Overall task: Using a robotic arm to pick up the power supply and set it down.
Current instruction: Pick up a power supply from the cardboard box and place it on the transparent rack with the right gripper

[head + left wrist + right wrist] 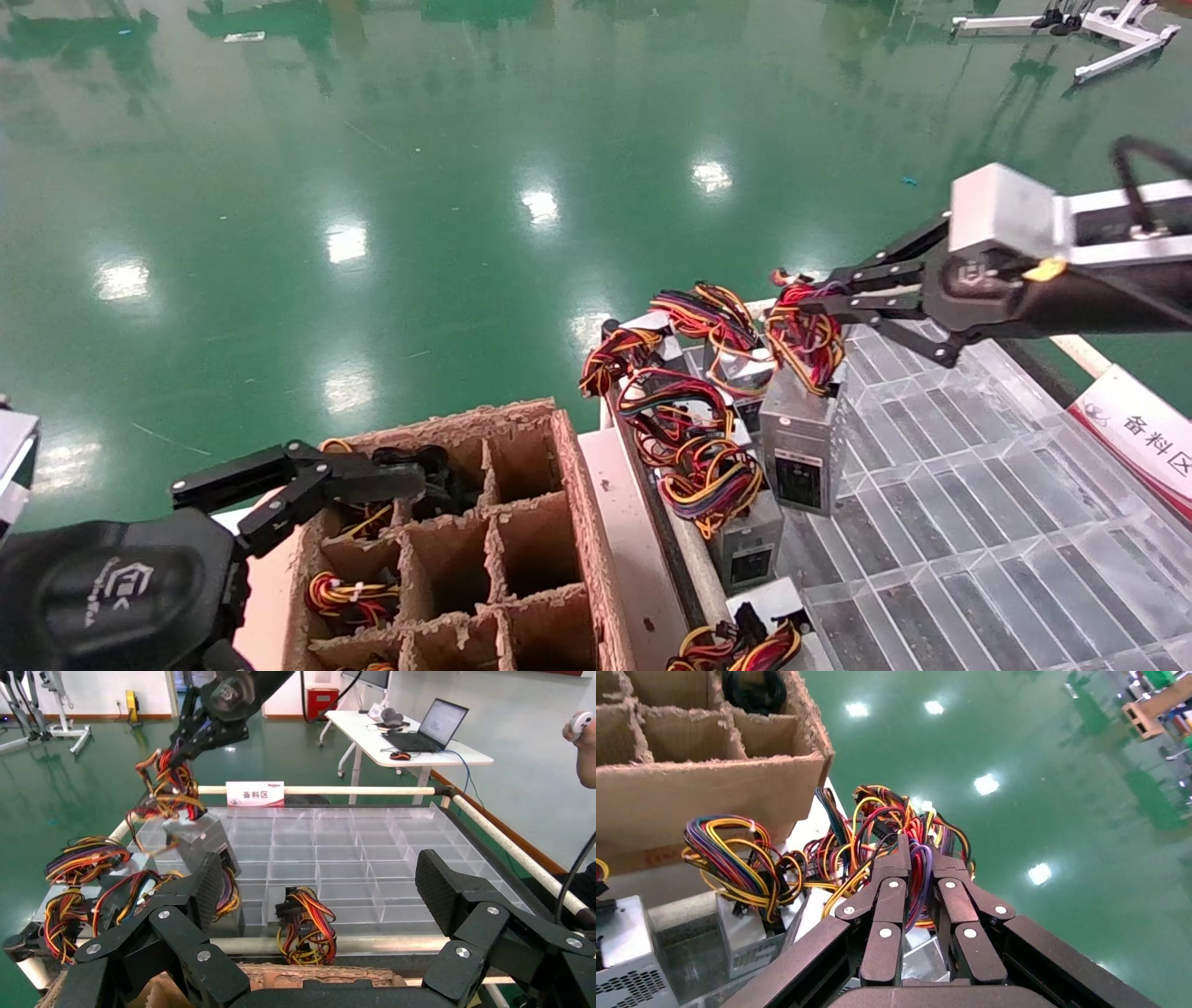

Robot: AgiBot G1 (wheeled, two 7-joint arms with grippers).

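My right gripper [808, 300] pinched tight on wire bundle [806, 341] of power supply [801, 438]; supply hangs upright over near edge of clear tray [978, 522], beside other supplies. Left gripper [372, 485] spread wide, empty, over cardboard box [587, 522].

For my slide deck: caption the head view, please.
Right claw grips the power supply by its wires beside a cardboard box.
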